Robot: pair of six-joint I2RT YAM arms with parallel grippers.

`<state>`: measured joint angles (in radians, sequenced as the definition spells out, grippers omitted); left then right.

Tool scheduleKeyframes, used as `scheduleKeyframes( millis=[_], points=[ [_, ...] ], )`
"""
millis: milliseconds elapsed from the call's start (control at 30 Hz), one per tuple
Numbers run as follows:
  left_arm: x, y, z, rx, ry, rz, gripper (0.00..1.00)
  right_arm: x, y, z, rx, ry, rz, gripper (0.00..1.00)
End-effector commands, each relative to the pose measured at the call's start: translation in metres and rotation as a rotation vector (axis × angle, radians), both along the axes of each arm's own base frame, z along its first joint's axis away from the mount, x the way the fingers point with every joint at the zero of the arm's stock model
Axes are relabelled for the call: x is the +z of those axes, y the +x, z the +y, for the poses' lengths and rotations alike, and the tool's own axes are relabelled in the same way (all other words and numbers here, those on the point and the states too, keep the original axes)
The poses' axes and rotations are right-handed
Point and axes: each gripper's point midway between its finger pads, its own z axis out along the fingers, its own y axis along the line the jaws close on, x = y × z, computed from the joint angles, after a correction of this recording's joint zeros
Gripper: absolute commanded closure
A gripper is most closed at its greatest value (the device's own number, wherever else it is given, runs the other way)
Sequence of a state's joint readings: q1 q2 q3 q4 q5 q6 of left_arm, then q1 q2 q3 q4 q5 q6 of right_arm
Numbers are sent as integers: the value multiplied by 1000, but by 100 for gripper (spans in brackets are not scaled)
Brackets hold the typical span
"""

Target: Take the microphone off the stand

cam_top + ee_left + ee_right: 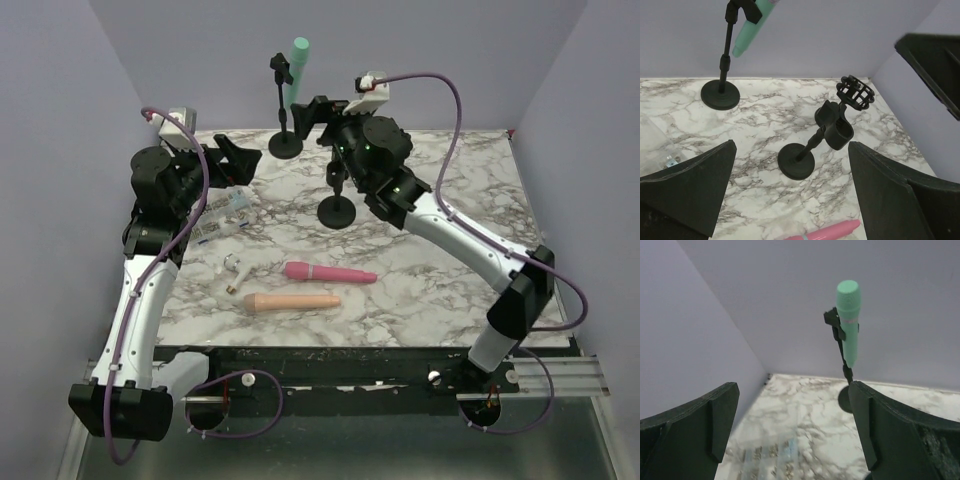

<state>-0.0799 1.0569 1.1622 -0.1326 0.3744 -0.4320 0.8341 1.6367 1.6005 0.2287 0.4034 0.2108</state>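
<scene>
The right claw (792, 390) stands wide open and holds nothing. The green microphone (848, 325) sits upright in the clip of its stand (844, 399), ahead of this claw and higher, not touching it. The left claw (791, 145) is also wide open and empty, with a second stand (796, 161) just ahead of it.

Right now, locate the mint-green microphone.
Top view: the mint-green microphone is clipped in the tall black stand at the far edge of the marble table, left of centre.

Left wrist view: the green mic (752, 27) is cut off at the top edge, a pink mic (830, 232) at the bottom. Right wrist view: the right end effector (792, 400) hides half the stand base (844, 400).
</scene>
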Motion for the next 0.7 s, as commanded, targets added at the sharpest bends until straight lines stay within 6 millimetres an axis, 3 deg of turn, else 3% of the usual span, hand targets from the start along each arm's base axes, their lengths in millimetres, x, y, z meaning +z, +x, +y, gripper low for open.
scheduleKeyframes(
  millis=[0,333,500,667],
  points=[
    [14,-7,1,6,-12,-53,1,20,42,17,-17,237,-18,0],
    [22,-13,0,-18,-36,-71,1,10,121,45,-89,395,-85,0],
    [21,-11,0,-28,-49,-57,2,5,138,54,-27,419,-56,0],
    [21,-10,-1,-39,-61,-53,2,1,156,42,80,353,-50,0]
  ],
)
